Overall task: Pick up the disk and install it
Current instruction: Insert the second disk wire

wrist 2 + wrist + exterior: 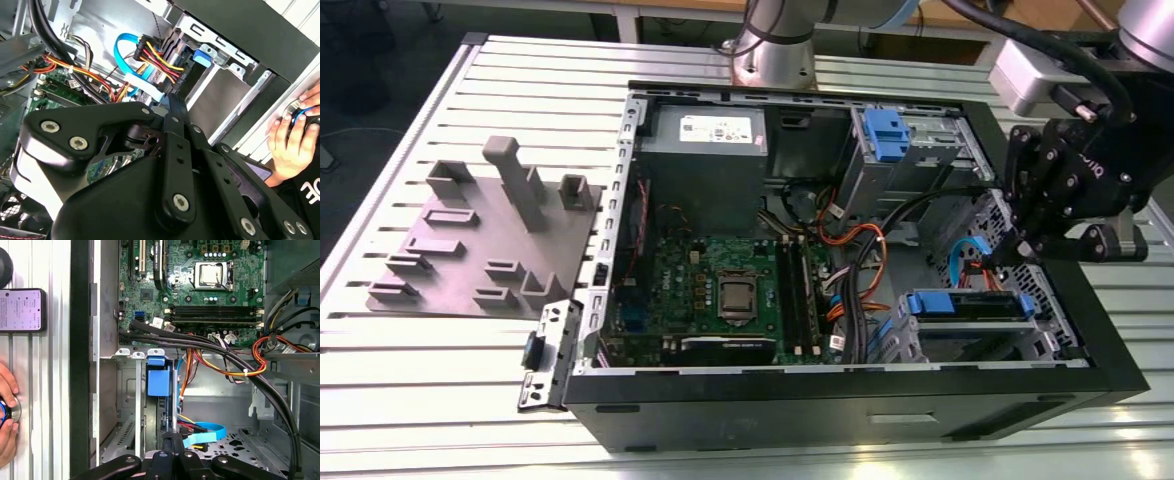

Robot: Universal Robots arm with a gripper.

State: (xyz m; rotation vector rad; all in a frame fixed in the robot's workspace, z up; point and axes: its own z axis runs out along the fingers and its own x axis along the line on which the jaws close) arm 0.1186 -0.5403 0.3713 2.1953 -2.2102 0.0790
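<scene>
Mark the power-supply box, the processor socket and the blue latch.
power-supply box (718,128), exterior view, on its white sticker.
processor socket (212,274), first wrist view, on its silver middle.
blue latch (160,381), first wrist view, on its flat blue face.

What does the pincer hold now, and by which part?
It cannot be told. The pincer hangs at the drive cage inside the computer case.

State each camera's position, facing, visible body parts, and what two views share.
Exterior view: off the arm, above, looking down on the open computer case on the slatted table; the arm's base and end effector show.
Second wrist view: on the arm, looking past the end effector at cables inside the case; a person's hand shows.
First wrist view: on the arm, facing the motherboard; end effector and hand show.
Shared: both wrist views catch that hand beside the case.
</scene>
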